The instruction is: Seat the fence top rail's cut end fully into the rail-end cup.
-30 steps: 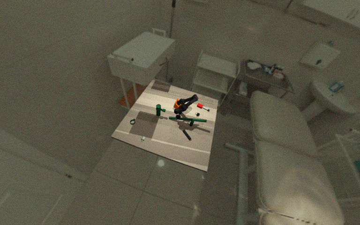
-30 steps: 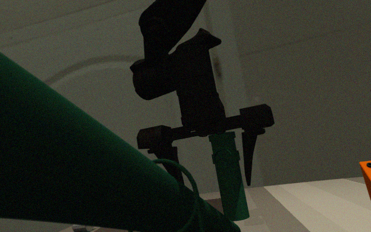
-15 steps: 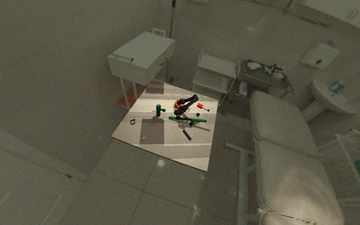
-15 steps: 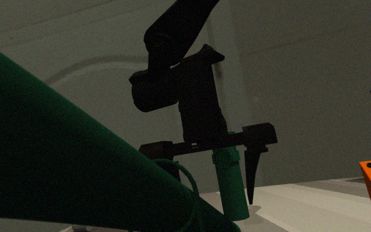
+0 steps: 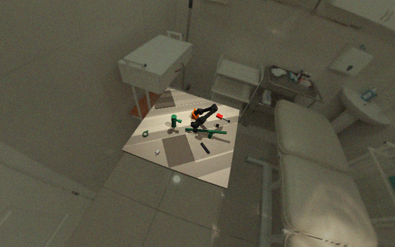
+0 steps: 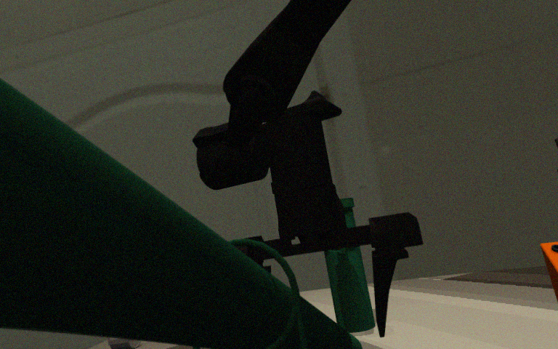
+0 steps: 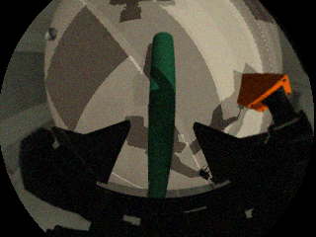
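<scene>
The green rail [image 5: 218,132] [image 6: 102,230] [image 7: 163,106] passes over the short loop post [image 5: 210,135]; its loop [image 6: 293,283] shows around the rail in the exterior view. The big green post [image 5: 174,123] [image 6: 352,288] stands upright to the left in the top view, its end cup [image 5: 179,120] facing the rail's side. The rail's cut end is apart from the cup. My gripper [image 5: 194,130] [image 7: 162,124] is open over the rail, one finger on each side in the wrist view, holding nothing. The rail hides one finger in the exterior view. Contact cannot be told.
An orange bracket [image 5: 194,113] [image 7: 264,91] stands by the arm. A red-headed tool [image 5: 219,116] and a small black part [image 5: 216,125] lie behind the rail. A dark cylinder [image 5: 204,147], a green ring [image 5: 143,135] and a small white piece [image 5: 157,152] lie elsewhere on the table.
</scene>
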`<state>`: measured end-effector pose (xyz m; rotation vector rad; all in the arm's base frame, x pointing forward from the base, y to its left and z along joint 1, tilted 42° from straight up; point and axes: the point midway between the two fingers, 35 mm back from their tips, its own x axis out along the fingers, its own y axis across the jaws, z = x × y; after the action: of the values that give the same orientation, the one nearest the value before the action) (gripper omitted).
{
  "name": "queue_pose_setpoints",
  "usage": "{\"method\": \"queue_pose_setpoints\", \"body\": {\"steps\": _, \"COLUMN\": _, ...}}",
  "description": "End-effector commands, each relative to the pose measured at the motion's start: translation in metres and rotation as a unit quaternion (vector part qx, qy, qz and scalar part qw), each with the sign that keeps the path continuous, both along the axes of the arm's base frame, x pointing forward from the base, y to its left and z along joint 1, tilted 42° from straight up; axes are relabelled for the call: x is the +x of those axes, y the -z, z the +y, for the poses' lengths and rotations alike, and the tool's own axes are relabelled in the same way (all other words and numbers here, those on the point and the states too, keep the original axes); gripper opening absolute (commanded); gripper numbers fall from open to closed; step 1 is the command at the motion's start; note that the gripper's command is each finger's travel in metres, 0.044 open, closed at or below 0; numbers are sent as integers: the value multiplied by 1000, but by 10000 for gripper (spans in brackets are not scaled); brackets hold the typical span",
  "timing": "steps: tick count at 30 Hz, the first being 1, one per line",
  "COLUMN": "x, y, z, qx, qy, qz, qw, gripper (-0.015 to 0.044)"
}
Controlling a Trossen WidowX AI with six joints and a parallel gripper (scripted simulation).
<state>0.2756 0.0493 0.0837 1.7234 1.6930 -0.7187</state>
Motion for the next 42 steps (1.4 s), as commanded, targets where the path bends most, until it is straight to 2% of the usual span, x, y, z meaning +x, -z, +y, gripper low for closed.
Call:
{"method": "queue_pose_setpoints", "body": {"steps": 1, "x": 0, "y": 5, "z": 5, "qx": 2, "qy": 1, "qz": 1, "qw": 1000, "gripper": 440}}
{"method": "queue_pose_setpoints", "body": {"steps": 17, "x": -1, "y": 22, "z": 21, "qx": 4, "qy": 1, "qz": 1, "qw": 1000, "gripper": 440}}
{"method": "queue_pose_setpoints", "body": {"steps": 27, "x": -1, "y": 22, "z": 21, "qx": 4, "qy": 1, "qz": 1, "qw": 1000, "gripper": 177}}
{"method": "queue_pose_setpoints", "body": {"steps": 37, "x": -1, "y": 22, "z": 21, "qx": 4, "qy": 1, "qz": 1, "qw": 1000, "gripper": 111}}
{"method": "queue_pose_setpoints", "body": {"steps": 41, "x": 0, "y": 19, "z": 19, "qx": 3, "qy": 1, "qz": 1, "qw": 1000, "gripper": 6}}
{"method": "queue_pose_setpoints", "body": {"steps": 42, "x": 0, "y": 18, "z": 18, "qx": 3, "qy": 1, "qz": 1, "qw": 1000, "gripper": 0}}
